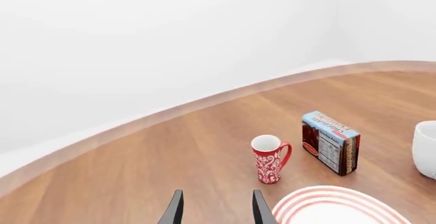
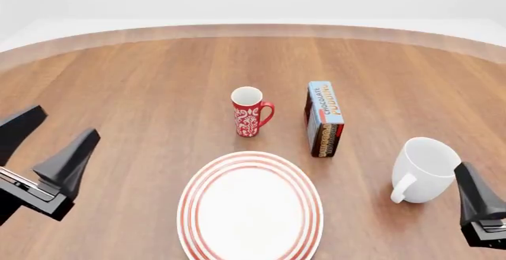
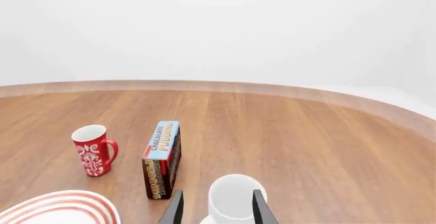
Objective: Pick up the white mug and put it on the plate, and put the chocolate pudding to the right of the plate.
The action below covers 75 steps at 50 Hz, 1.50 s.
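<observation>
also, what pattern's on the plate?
White with concentric red rings around the rim of the plate; clearest in the front view.

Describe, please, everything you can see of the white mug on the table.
The white mug is plain, glossy and all white, like glazed ceramic, with a wide open mouth that looks empty and a loop handle turned toward the arms' side and slightly left. It stands upright on the wooden table, right of the plate and nearer than the chocolate pudding, touching neither. The right gripper is open, its fingers framing the mug in the right wrist view; contact is not evident.
</observation>
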Each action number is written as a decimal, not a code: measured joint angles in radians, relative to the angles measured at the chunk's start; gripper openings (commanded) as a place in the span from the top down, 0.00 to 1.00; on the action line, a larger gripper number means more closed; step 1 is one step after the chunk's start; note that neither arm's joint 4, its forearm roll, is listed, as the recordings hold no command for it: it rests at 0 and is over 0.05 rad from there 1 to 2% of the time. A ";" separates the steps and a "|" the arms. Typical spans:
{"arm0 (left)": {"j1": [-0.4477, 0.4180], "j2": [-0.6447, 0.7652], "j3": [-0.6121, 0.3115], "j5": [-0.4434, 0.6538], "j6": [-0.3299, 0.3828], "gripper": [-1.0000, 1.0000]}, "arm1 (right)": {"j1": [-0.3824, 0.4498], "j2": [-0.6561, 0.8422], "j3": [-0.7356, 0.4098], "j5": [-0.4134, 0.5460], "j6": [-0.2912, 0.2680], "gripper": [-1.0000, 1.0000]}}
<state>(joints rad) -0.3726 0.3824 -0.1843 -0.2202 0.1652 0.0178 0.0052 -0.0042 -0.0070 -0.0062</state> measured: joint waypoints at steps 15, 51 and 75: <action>-0.070 0.087 -0.024 -0.056 0.013 0.00 | 0.001 0.000 0.000 0.000 -0.001 0.00; -0.367 0.521 -0.131 -0.306 0.044 0.00 | 0.008 -0.001 0.000 0.001 -0.006 0.00; -0.462 0.719 -0.215 -0.376 0.029 0.00 | 0.008 -0.002 0.000 0.002 -0.006 0.00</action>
<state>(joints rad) -0.8350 1.1012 -0.3988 -0.5964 0.1947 0.0260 0.0035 -0.0045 -0.0050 -0.0124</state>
